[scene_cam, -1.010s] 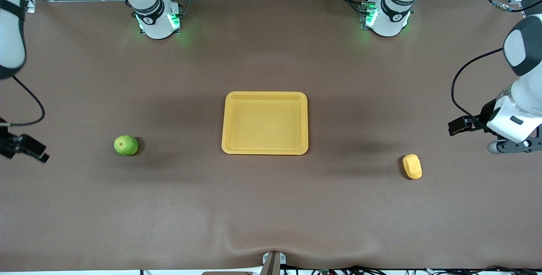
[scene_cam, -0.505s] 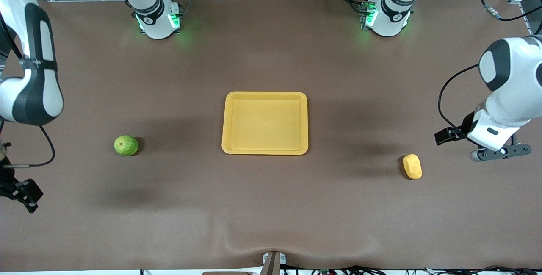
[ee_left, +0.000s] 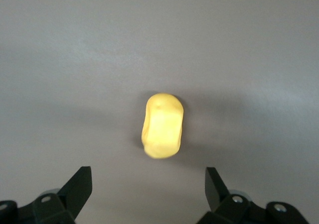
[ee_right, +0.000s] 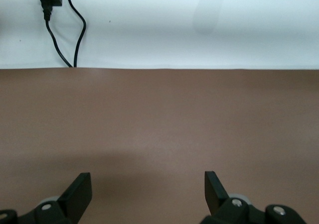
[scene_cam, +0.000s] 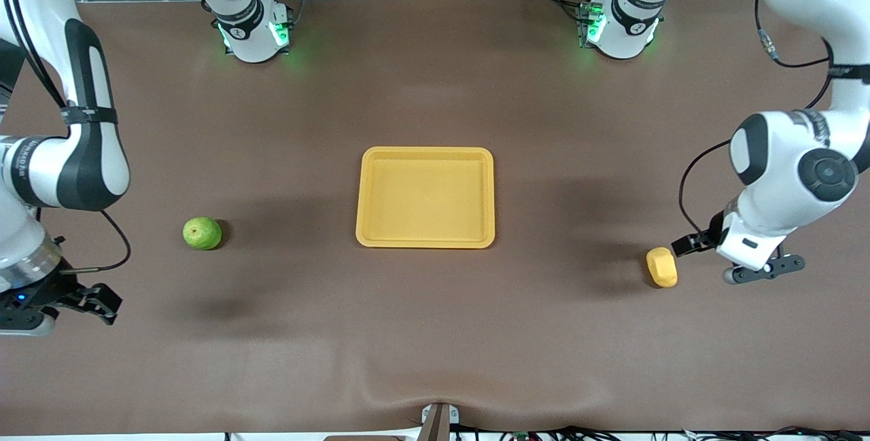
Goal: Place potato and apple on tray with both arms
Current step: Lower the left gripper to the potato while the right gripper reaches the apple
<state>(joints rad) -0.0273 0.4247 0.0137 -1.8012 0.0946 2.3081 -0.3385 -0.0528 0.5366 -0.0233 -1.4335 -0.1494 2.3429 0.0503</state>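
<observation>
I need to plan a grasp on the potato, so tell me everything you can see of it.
The potato is a small oblong yellow-orange lump with rounded ends and a smooth, slightly dented surface, as the left wrist view shows. It lies flat on the brown table toward the left arm's end, nearer the front camera than the tray. Nothing touches it; the left gripper hangs open well above it.
</observation>
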